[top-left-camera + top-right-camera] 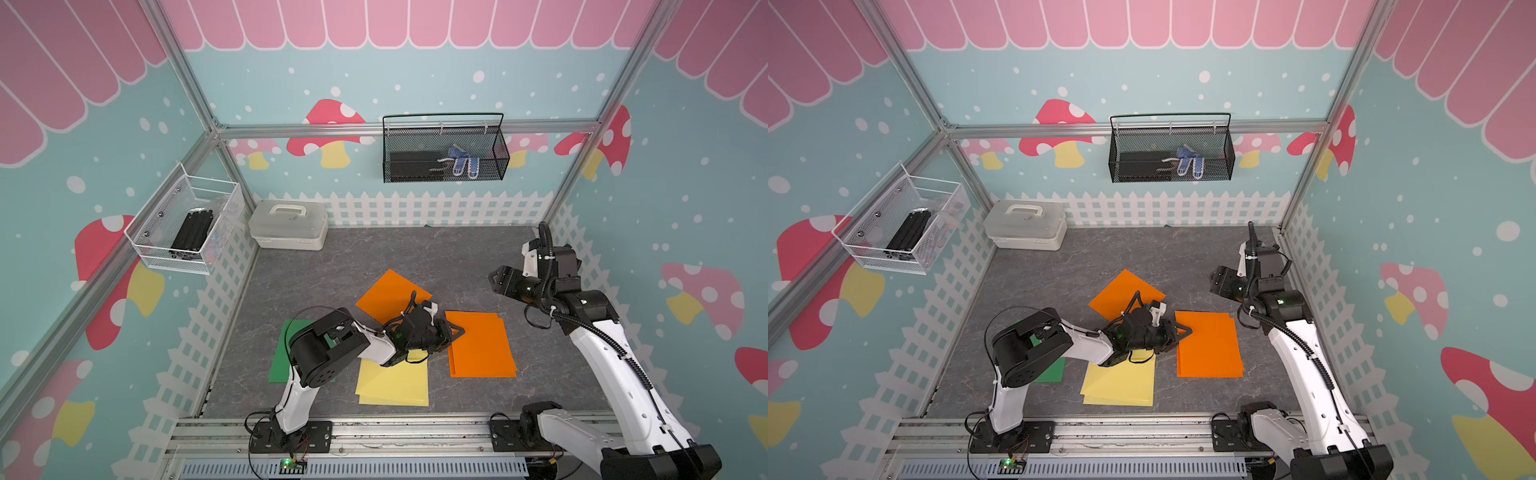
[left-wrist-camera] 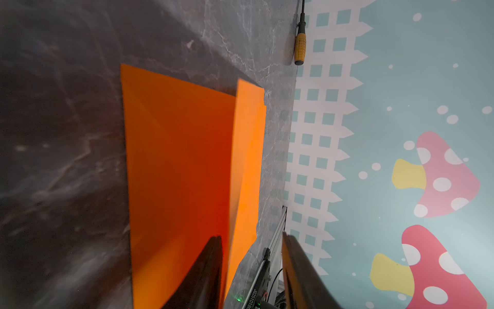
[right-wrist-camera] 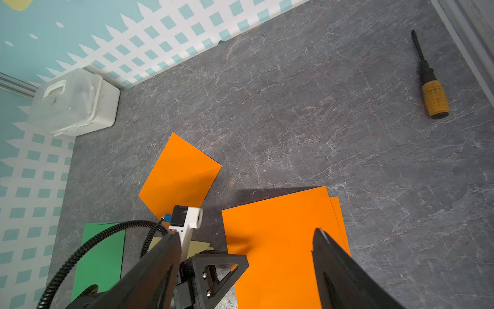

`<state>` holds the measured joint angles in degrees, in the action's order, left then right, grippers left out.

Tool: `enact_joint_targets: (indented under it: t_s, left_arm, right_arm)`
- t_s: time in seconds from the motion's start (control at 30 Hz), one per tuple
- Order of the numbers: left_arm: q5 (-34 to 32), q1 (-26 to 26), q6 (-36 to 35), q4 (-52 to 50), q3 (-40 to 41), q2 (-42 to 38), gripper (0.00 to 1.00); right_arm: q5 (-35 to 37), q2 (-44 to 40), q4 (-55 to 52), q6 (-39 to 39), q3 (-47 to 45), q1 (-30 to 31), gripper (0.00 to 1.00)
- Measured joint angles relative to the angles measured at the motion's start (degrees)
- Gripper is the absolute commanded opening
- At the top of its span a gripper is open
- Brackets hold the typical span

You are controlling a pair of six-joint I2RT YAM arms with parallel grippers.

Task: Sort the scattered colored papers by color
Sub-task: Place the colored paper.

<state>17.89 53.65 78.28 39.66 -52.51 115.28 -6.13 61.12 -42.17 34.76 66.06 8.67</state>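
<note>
Left pincer [image 2: 251,235] and right pincer [image 3: 247,232] both released, jaws apart; a label [image 2: 253,297] perhaps reads "JQ251018".

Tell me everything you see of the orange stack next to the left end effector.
The orange stack is at least two thin, matte, bright orange sheets lying on the grey marbled table, edges slightly offset. It sits right of the yellow pile in both top views, apart from it. The left end effector hangs over its left edge, jaws apart; whether it touches the paper is unclear.
</note>
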Motion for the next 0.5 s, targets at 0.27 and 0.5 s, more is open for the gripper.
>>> enact_joint_targets:
  t_s: [0.27,0.5]
  left_arm:
    - [-0.7,-0.7,-6.0,-15.6,-3.1,-3.0,0.45]
    - [-0.7,-0.7,-10.8,-27.0,-7.7,-3.4,0.46]
  right_arm:
    - [-0.4,0.0,0.2,0.2,-0.1,0.0,0.8]
    - [-0.6,0.0,0.7,0.4,-1.0,0.0,0.8]
